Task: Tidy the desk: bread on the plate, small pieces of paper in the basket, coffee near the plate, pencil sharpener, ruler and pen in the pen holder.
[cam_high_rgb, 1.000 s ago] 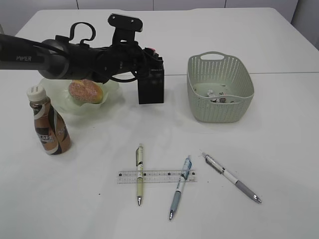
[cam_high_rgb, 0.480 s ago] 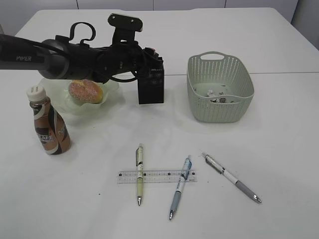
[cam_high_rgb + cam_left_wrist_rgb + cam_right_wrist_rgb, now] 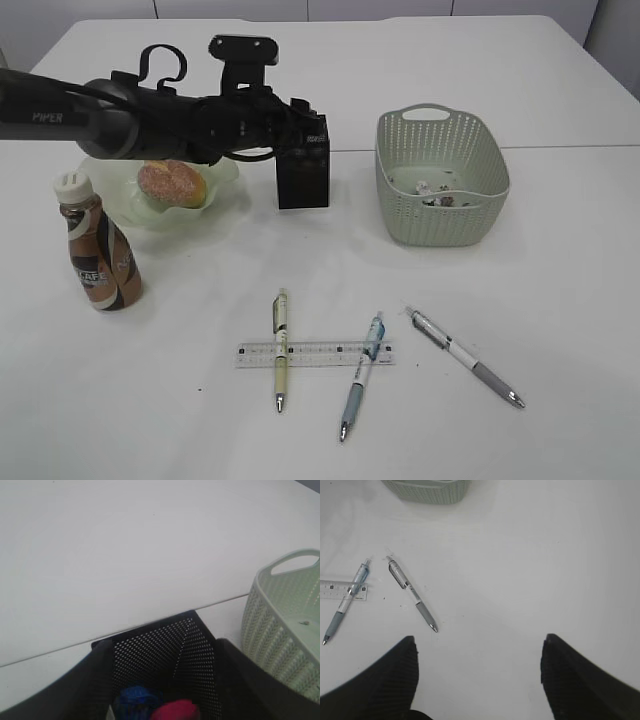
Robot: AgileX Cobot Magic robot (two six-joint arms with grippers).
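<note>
My left gripper point(image 3: 308, 126) hovers over the mouth of the black mesh pen holder point(image 3: 303, 172), jaws open, one on each side of its rim point(image 3: 150, 632). Deep inside lie a blurred red lump, apparently the pencil sharpener point(image 3: 176, 711), and a blue shape point(image 3: 137, 697). The bread point(image 3: 172, 183) rests in the ruffled green plate point(image 3: 228, 178), with the coffee point(image 3: 100, 255) in front of it. The clear ruler point(image 3: 315, 354) lies under two pens point(image 3: 281, 345) point(image 3: 361, 375); a third pen point(image 3: 465, 357) lies to the right. My right gripper point(image 3: 479, 639) hangs open over bare desk.
The sage-green basket point(image 3: 441, 180) stands right of the pen holder, close to it point(image 3: 285, 625), with small pieces of paper point(image 3: 435, 193) at its bottom. The right wrist view shows the grey-grip pen point(image 3: 412, 594), a blue pen point(image 3: 347, 600) and the ruler's end point(image 3: 335, 590).
The left gripper's jaws have spread wider over the pen holder, and the red thing seen at its tip earlier no longer shows there. The arm has stayed at the same height.
</note>
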